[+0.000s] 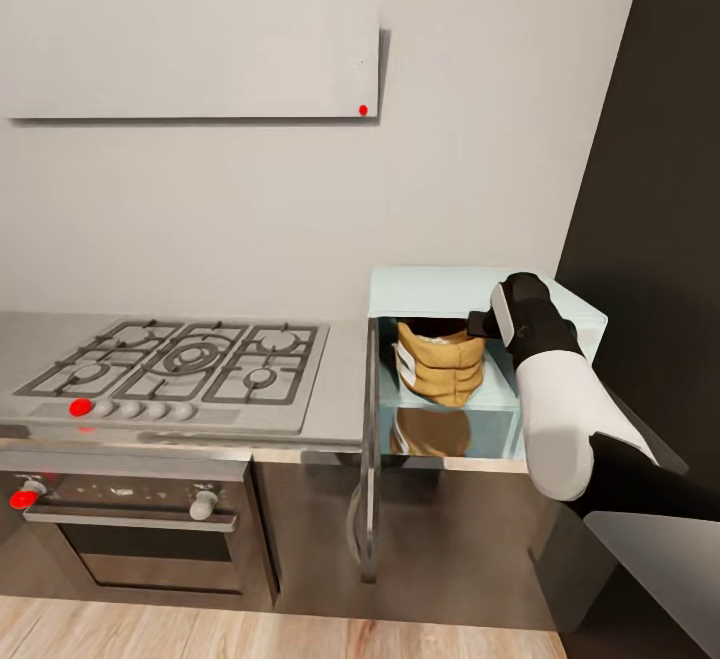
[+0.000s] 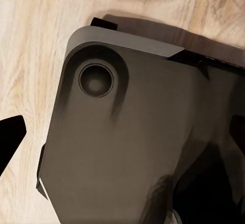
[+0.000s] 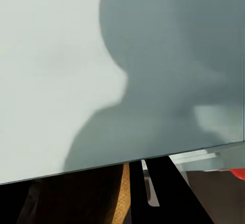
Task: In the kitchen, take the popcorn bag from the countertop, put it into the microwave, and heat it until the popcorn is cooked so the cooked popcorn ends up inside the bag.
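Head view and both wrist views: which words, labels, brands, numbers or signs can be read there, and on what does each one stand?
No readable text in these pictures.
Small tan-brown crumpled paper popcorn bag inside the pale mint-blue boxy microwave: white patch, too small to read.
Built-in steel oven panel: faint marks between the knobs, too blurred to read.
Red dots on the grey range hood and gas hob: lights, no writing.

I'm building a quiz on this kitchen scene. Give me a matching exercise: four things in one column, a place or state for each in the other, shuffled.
Things:
1. popcorn bag
2. microwave door
3. gas hob
4. right gripper

Places or states:
A. swung open
B. at the bag's rim
C. inside the microwave
D. on the countertop, left of the microwave

Pairs: 1-C, 2-A, 3-D, 4-B
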Robot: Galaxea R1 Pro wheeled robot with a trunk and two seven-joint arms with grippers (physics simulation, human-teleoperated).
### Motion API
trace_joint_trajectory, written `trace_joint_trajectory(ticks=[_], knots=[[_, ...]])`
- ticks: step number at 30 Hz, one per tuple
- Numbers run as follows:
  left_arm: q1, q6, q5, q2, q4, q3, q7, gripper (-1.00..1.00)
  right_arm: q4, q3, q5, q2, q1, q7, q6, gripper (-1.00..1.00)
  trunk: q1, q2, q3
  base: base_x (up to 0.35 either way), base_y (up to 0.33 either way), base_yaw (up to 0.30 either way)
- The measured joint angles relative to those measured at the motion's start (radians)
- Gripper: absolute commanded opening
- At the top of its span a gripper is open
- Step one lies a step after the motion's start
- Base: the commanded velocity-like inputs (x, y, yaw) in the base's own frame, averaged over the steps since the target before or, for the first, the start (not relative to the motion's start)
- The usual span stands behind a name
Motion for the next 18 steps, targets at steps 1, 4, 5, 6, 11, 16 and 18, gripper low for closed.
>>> trace_joint_trajectory(ticks=[1, 4, 5, 6, 11, 16, 18], knots=[[0.0, 0.0, 0.0, 0.0, 0.0, 0.0, 0.0, 1.0, 0.0, 0.0, -0.001, 0.0, 0.0, -0.001, 0.0, -1.0, 0.0, 0.0, 0.0, 0.0, 0.0, 0.0], [0.0, 0.0, 0.0, 0.0, 0.0, 0.0, 0.0, 1.0, 0.001, 0.0, 0.0, 0.001, 0.0, -0.003, 0.0, -1.0, 0.0, 0.0, 0.0, 0.0, 0.0, 0.0], [0.0, 0.0, 0.0, 0.0, 0.0, 0.0, 0.0, 1.0, -0.001, 0.0, 0.0, 0.001, 0.001, -0.002, 0.0, -1.0, 0.0, 0.0, 0.0, 0.0, 0.0, 0.0], [0.0, 0.0, 0.0, 0.0, 0.0, 0.0, 0.0, 1.0, -0.006, 0.0, -0.004, 0.001, 0.003, -0.003, 0.0, 1.0, 0.0, 0.0, 0.0, 0.0, 0.0, 0.0], [0.0, 0.0, 0.0, 0.0, 0.0, 0.0, 0.0, 1.0, 0.004, -0.001, 0.009, -0.005, 0.007, 0.002, 0.001, 1.0, 0.0, 0.0, 0.0, 0.0, 0.0, 0.0], [0.0, 0.0, -0.001, -0.001, 0.0, 0.0, 0.0, 1.0, -0.036, 0.0, 0.012, -0.005, 0.008, 0.009, 0.001, 1.0, 0.0, 0.0, 0.0, 0.0, 0.0, 0.0], [0.0, 0.0, -0.001, -0.001, 0.0, 0.001, 0.001, 1.0, -0.038, 0.002, 0.018, -0.005, 0.008, 0.011, 0.001, 1.0, 0.0, 0.0, 0.0, -0.092, 0.0, 0.0]])
